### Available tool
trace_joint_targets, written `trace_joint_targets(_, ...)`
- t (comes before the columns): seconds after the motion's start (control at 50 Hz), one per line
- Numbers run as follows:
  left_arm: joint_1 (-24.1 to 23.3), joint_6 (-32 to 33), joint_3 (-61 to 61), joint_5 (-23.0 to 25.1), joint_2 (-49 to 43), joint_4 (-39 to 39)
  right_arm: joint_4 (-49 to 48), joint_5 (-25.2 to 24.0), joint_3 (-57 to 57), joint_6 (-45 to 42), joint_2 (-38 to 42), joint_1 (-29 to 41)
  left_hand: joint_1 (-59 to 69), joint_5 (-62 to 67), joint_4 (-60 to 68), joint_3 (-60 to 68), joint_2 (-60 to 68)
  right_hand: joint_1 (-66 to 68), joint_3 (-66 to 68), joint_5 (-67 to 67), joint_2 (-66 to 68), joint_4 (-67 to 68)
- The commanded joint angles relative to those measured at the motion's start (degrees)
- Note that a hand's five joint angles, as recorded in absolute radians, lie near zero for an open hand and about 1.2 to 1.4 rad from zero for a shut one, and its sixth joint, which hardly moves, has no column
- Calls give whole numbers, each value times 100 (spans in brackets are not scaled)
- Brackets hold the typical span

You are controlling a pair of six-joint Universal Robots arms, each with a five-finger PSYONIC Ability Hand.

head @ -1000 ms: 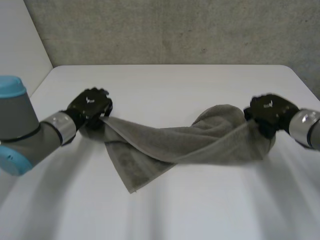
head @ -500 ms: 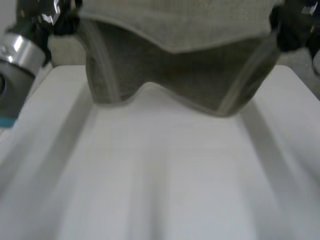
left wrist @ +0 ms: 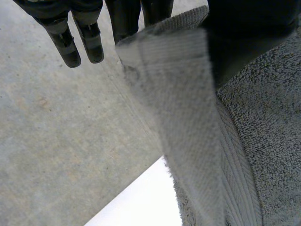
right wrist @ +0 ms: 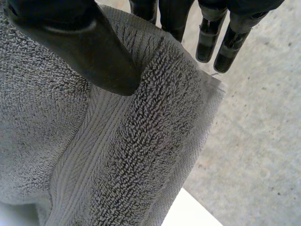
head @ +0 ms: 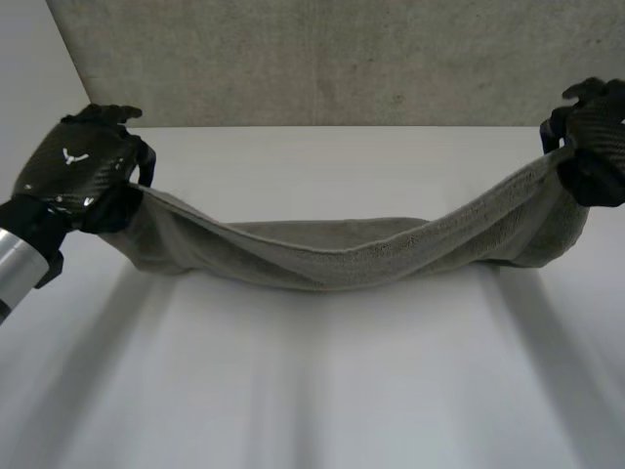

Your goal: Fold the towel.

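Towel (head: 332,256), edge sagging, ends pinched, left robot hand (head: 78,176), right robot hand (head: 598,147)

place: lab bench | cues: white table (head: 312,391), concrete wall (head: 342,59)

The grey towel (head: 332,256) sags low over the white table (head: 312,391), whether touching is unclear.

Grey towel (head: 342,256) slung between two hands over the white worktop (head: 312,391).
The left hand (head: 76,176), at nine o'clock, and the right hand (head: 596,147), at two o'clock, each grip one end of the towel. It sags between them, lowest near the centre; whether it touches the worktop cannot be told. A grey wall (head: 332,59) runs across twelve o'clock.
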Motion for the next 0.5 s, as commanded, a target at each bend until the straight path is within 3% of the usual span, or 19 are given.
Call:
trace_joint_targets(0.02, 25, -39, 17, -16, 338, -329, 658, -9, -108, 102, -250, 69, 579, 356, -336, -296, 292, 396, -249, 305, 418, -437)
trace_joint_targets(0.26, -62, 23, 325, -122, -329, -347, 870, 88, -583, -698, 638, 113, 579, 356, -336, -296, 292, 396, -249, 305, 418, -437)
trace_joint_targets(0.36, -185, 14, 1298, -437, -1364, -409, 914, 605, -1468, -751, 1638, 472, 579, 356, -336, -296, 292, 396, -249, 305, 418, -437)
trace_joint_targets(0.5, -580, 23, 2484, -956, -2366, -452, 993, 1107, -2409, -769, 2368, 869, 579, 356, -336, -296, 292, 396, -249, 305, 418, -437)
